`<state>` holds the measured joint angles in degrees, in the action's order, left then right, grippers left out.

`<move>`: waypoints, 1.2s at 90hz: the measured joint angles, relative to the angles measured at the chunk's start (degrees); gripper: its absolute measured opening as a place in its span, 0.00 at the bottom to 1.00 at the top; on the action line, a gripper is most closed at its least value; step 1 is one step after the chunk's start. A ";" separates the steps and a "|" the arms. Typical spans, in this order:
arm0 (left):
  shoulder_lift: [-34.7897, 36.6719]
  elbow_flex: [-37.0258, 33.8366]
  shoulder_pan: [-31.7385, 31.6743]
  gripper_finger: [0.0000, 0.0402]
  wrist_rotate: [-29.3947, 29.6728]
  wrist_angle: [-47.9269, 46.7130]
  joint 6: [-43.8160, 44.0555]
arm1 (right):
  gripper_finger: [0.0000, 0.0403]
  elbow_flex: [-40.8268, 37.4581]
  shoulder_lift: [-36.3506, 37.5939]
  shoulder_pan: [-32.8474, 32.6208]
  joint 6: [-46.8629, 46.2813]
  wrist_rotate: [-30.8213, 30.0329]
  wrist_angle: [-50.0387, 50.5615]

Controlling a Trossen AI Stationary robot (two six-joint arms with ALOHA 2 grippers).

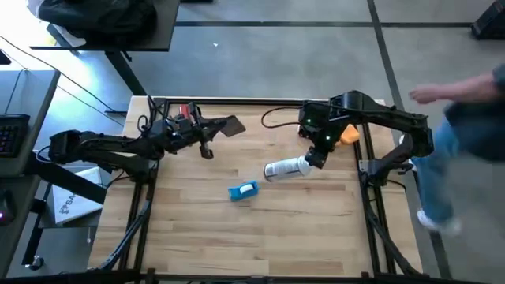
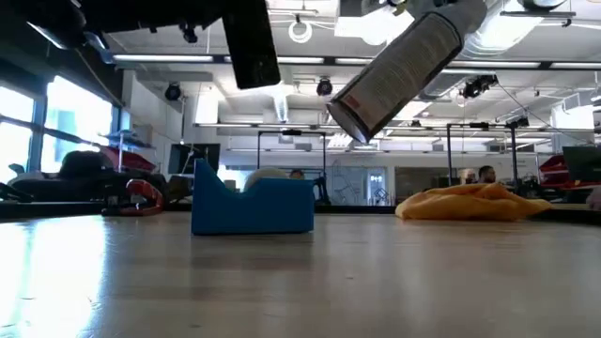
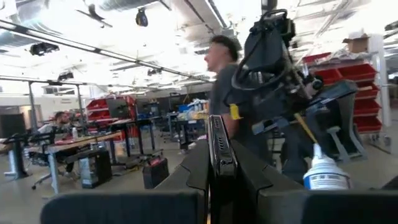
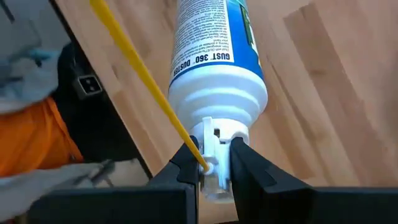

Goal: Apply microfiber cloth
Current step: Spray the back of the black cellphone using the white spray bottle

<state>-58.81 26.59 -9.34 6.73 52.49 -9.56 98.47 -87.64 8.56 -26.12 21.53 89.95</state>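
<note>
While the right gripper (image 4: 214, 163) hung above the wooden table (image 1: 260, 229), its two dark fingers (image 4: 180, 163) were clamped on the white nozzle cap of a compressed-air duster can (image 4: 214, 62), a white can with a blue label reading "GUST 360° DUSTER". A thin yellow straw (image 4: 146, 81) ran up from the nozzle alongside the can. In the low view the can (image 2: 399, 70) was held clear of the tabletop, tilted with its base pointing down toward the blue block (image 2: 252, 205); from above it (image 1: 286, 168) lay just up and to the right of that block (image 1: 243, 190).

The microfiber cloth (image 2: 474, 202) was a soft, bright orange heap with rumpled folds, lying low on the table well to the right of the blue block in the low view. From above, only an orange patch of it (image 1: 349, 134) showed beneath the right arm, near the table's far right side, and the right wrist view caught an orange fold (image 4: 31, 134) off to one side. No gripper touched it.

The left gripper (image 3: 217, 155) was closed on a thin black phone (image 3: 219, 140), held edge-on between its fingers; from above, that phone (image 1: 229, 125) sat up and to the left of the blue block, off the table surface.

Beyond the table a person (image 1: 461, 118) stood at the right side.
</note>
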 joint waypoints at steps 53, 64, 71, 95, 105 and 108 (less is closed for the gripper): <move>0.00 -0.02 0.00 0.03 -2.30 -3.15 -1.52 | 0.07 -12.84 5.96 -2.33 -11.31 9.06 0.05; 0.00 -0.02 0.00 0.03 -2.31 -3.13 -1.54 | 0.07 -12.83 9.86 -0.28 -14.04 5.95 0.03; 0.00 -0.04 0.00 0.03 -2.41 -3.09 -1.54 | 0.07 -12.83 12.06 1.04 -15.10 4.27 0.05; 0.00 -0.04 0.04 0.03 -3.69 -2.91 -1.05 | 0.07 -12.83 12.52 1.81 -13.87 -4.33 0.07; 0.00 -0.04 0.02 0.03 -3.70 -2.93 -1.01 | 0.07 -12.83 10.72 1.82 -11.04 -2.80 0.05; 0.00 -0.04 0.02 0.03 -3.70 -2.91 -0.99 | 0.07 -12.83 10.16 1.82 -9.93 -1.81 0.01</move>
<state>-58.81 26.55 -9.32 3.03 49.58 -10.55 85.65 -77.48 10.37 -36.05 19.73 89.96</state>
